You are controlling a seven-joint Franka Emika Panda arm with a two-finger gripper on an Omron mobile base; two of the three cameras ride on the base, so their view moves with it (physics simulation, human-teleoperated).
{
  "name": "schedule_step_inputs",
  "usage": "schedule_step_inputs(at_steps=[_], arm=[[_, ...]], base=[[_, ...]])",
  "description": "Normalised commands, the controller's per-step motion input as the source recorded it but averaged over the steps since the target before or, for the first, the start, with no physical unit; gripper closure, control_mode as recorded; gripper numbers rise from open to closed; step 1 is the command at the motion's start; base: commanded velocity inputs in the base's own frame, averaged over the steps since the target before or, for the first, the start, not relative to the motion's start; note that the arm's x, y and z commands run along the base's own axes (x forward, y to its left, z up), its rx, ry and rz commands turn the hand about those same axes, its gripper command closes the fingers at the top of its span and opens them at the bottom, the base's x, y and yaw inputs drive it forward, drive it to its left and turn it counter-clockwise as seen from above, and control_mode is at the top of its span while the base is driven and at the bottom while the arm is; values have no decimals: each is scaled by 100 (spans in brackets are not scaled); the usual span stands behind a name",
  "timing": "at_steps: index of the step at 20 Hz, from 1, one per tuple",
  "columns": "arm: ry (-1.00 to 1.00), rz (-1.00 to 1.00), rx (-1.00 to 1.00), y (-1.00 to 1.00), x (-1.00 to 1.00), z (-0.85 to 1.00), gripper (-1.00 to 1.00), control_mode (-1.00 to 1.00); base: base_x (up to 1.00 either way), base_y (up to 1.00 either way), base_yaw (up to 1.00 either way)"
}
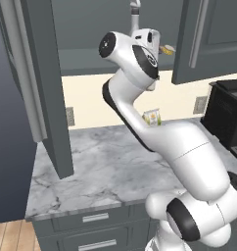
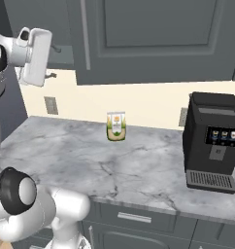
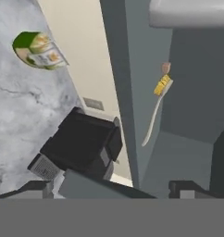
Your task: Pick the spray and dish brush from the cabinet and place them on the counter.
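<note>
The cabinet (image 1: 86, 59) stands open, with its doors swung to either side. My gripper (image 2: 54, 62) is raised to the shelf's front edge, open and holding nothing. The spray (image 1: 135, 13), pale with a narrow neck, stands on the shelf just above and behind my hand. A pale rounded shape at the top of the hand view looks like part of it. The dish brush (image 3: 156, 109) lies on the shelf with its yellowish head (image 1: 167, 49) to the right of the hand. Between my fingertips (image 3: 40, 187) I see a grey edge and, past it, the black coffee machine. Below lies the marble counter (image 1: 91, 166).
A green-and-cream pouch (image 2: 116, 126) stands at the back of the counter by the wall. A black coffee machine (image 2: 211, 141) sits at the right. The left cabinet door (image 1: 42, 73) hangs out over the counter's left end. Drawers (image 1: 96, 218) run below.
</note>
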Motion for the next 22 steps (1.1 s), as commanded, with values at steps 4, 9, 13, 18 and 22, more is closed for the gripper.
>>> schedule_step_inputs(at_steps=[4,9,13,18,22], arm=[[1,-13,-4,-10,2,-1,-100,-100],[-1,-11,-1,-11,-1,1,-100,-100],[-10,-14,0,-20,-13,10,-100,-100],[-12,-13,0,-23,-23,2,-100,-100],[-13,-12,0,-17,-21,0,-100,-100]], base=[[0,0,0],[0,0,0],[0,0,0],[0,0,0],[0,0,0]])
